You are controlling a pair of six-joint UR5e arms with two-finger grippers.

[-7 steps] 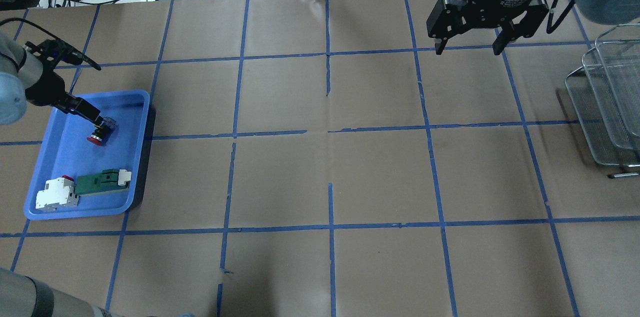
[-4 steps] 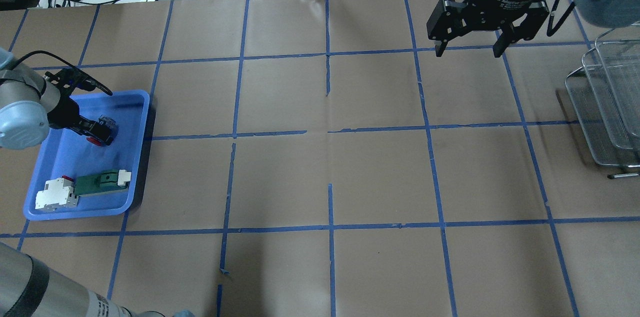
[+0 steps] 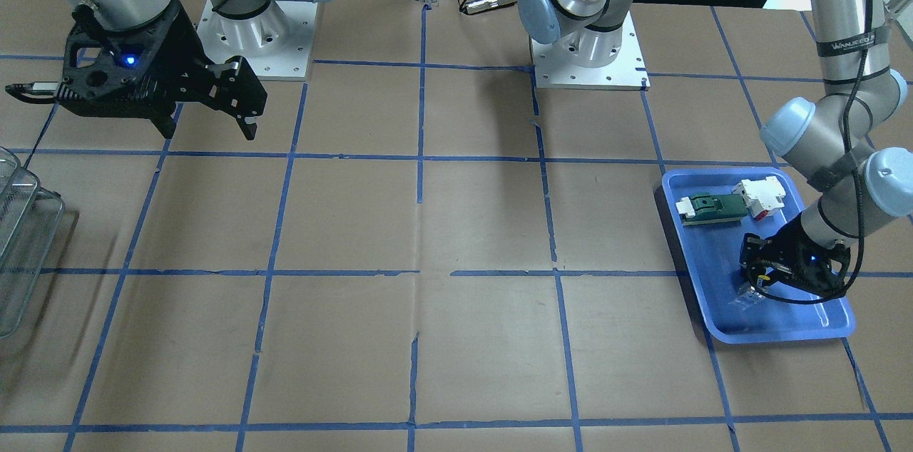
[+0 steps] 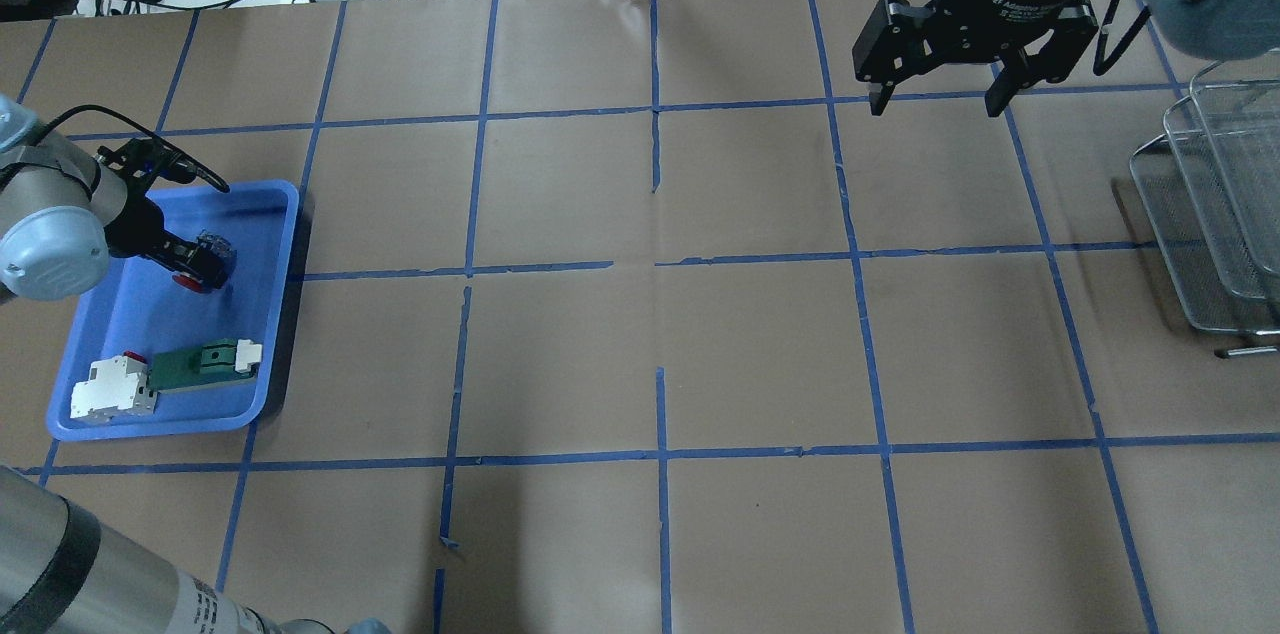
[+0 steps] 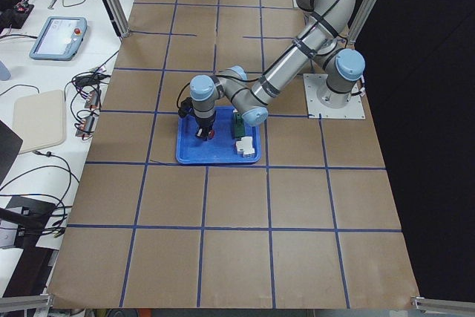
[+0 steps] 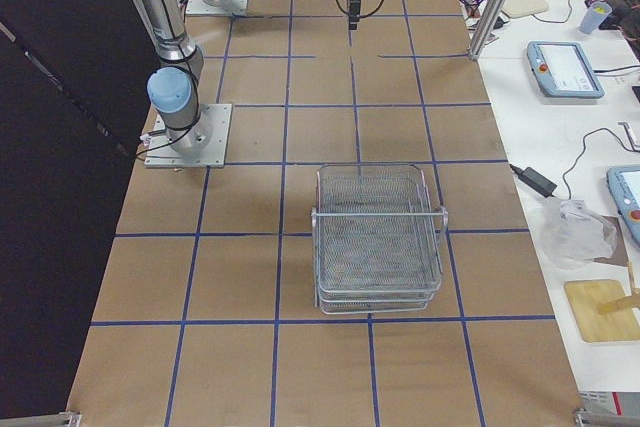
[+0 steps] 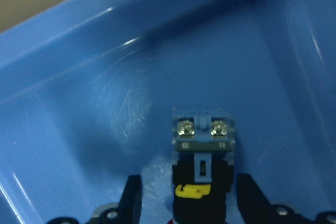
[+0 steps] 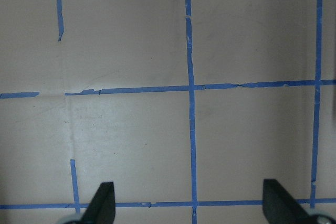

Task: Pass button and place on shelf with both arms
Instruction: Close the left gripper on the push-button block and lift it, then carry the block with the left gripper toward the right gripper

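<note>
The button (image 7: 202,140) lies on its side in the blue tray (image 4: 288,244), its red cap (image 4: 188,282) toward the robot. My left gripper (image 4: 197,261) is low in the tray and open. In the left wrist view its fingers (image 7: 132,195) stand on either side of the button's black collar, with a gap on each side. The gripper also shows in the front view (image 3: 752,282). My right gripper (image 4: 935,102) is open and empty, high over the far right of the table. The wire-mesh shelf (image 4: 1215,214) stands at the right edge.
A white block with a red side (image 4: 110,389) and a flat green piece (image 4: 200,364) lie at the near end of the tray. Cables and boxes lie beyond the table's far edge. Brown paper with blue tape lines covers the table.
My left wrist has swung nearer and lower over the tray, and the open fingers have come down around the button. The button has barely moved. The right arm is almost still.
</note>
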